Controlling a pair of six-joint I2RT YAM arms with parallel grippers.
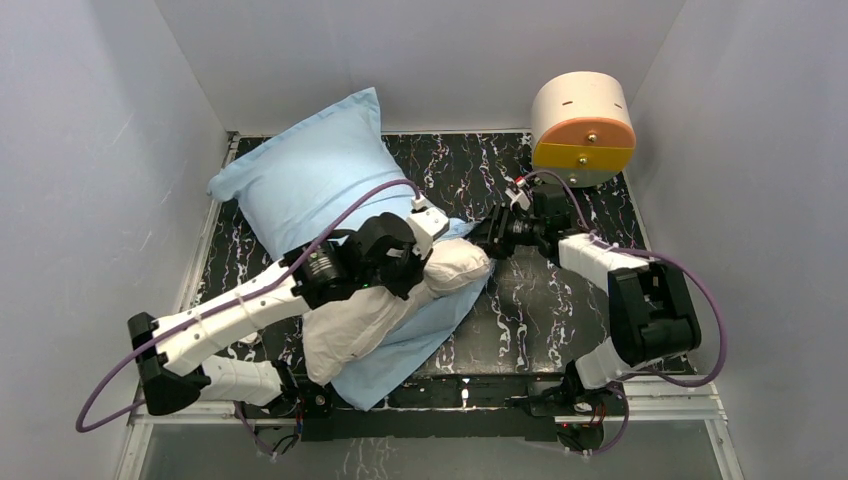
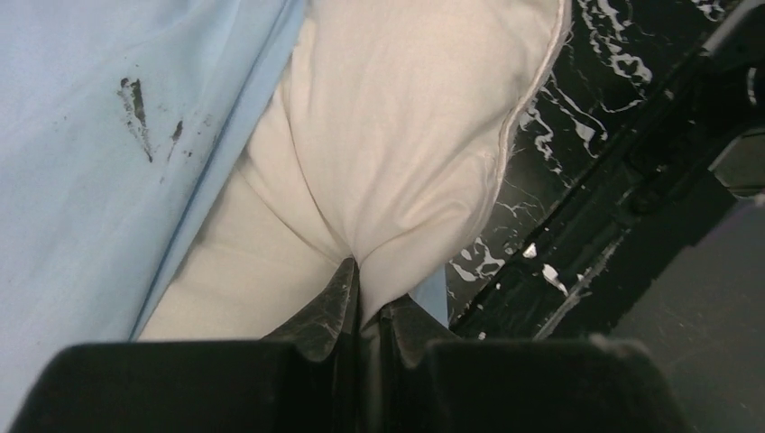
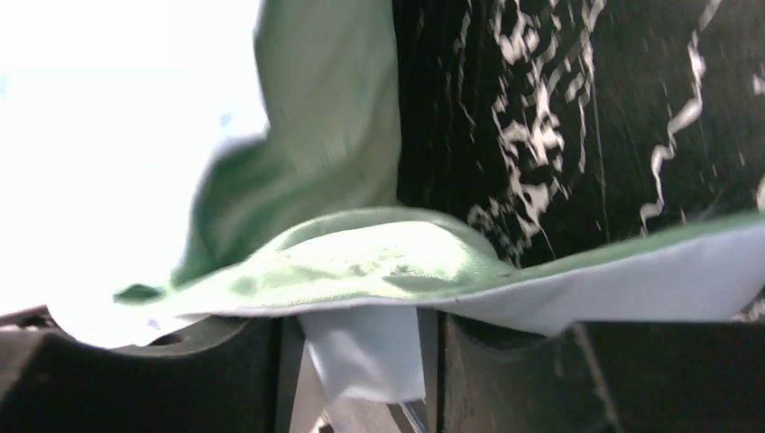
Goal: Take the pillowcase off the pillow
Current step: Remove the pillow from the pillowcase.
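As you look from above, pillow [image 1: 360, 320]: plump, white and wrinkled, half out of its cover, lying aslant on the black marbled table [image 1: 560, 300].
Pillowcase [image 1: 310, 180]: light blue, bunched over the pillow's far end and spread under its near end; a fold of it shows at your right wrist.
Left gripper [image 2: 361, 280]: pressed together on a pinch of white pillow fabric, atop the pillow's middle.
Right gripper [image 3: 361, 334]: jaws apart, a pillowcase fold draped across and between them, just right of the pillow.
Drum [image 1: 583, 128]: cream and orange, well beyond the pillow, far right.
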